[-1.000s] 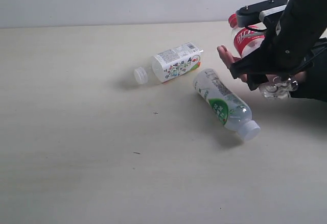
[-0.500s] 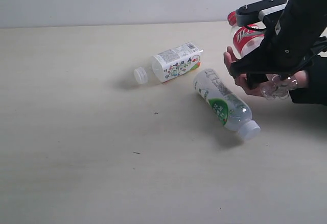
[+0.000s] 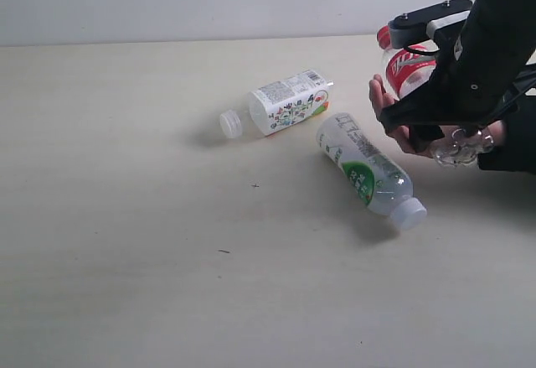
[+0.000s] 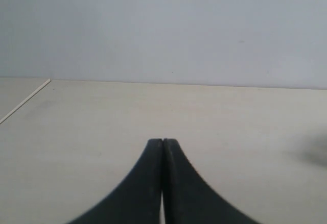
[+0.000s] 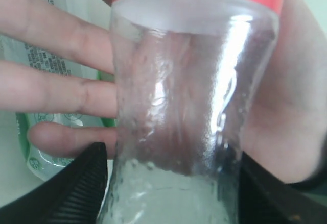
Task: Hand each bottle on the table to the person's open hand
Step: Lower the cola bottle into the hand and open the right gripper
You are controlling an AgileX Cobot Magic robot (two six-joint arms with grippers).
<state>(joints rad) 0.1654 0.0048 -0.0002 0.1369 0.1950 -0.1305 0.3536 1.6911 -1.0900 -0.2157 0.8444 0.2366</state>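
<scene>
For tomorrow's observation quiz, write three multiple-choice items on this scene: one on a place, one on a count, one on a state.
1. How many bottles lie on the table? A. four B. one C. two
2. The left gripper is: A. shut, empty B. wide open C. shut on a bottle
3. Where is the red-label bottle? A. on the table B. in the left gripper C. in the right gripper, at the hand

1 C: green-label bottle and squarish bottle lie there.
2 A: its jaws meet, nothing between.
3 C: jaws flank it, palm behind.
</scene>
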